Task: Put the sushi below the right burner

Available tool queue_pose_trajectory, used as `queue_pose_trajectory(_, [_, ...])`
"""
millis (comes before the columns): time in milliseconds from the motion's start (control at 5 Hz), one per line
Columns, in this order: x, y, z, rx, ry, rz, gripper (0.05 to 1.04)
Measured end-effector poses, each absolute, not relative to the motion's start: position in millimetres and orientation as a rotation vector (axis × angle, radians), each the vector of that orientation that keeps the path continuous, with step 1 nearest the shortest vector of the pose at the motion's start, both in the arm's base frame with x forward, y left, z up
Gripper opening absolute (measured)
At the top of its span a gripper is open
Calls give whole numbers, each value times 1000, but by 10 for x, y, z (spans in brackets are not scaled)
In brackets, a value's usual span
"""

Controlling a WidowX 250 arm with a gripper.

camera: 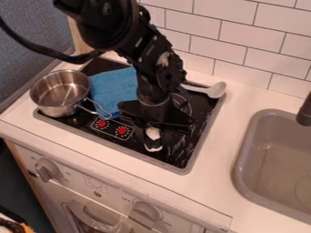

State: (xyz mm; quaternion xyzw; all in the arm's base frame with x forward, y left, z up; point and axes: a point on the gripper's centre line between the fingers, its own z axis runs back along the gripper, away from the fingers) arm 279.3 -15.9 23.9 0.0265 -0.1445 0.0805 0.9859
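White oven front (115, 198) is closest to camera, with grey knobs (47, 169) on it. I've got my tool (152, 141) pointing down over the black cooktop (183, 157), right of the two red dials (122, 130). Black-and-white sushi (153, 133) is right at its lower end, on the near side of the right burner (182, 101). I can't tell if the tool is spread or pinching it. Steel pot (59, 93) sits at the cooktop's left, blue cloth (113, 89) just beside it. Grey spoon (215, 89) lies at the back right corner. Sink (276, 159) is set in the white desk (215, 152), right side.
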Motion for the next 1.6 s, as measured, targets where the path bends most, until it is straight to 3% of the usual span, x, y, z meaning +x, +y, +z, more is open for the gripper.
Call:
queue_pose_trajectory(200, [2785, -164, 222, 37, -279, 126, 861])
queue_pose_trajectory(400, [2812, -109, 258, 75, -268, 141, 1009])
queue_pose_trajectory(800, [2813, -61, 361, 80, -253, 151, 1000])
queue_pose_trajectory(1200, [2824, -40, 896, 66, -397, 160, 1000])
queue_pose_trajectory(1400, [2794, -38, 1073, 54, -455, 153, 1000])
queue_pose_trajectory(1600, [2793, -31, 1078, 53, -458, 159, 1000])
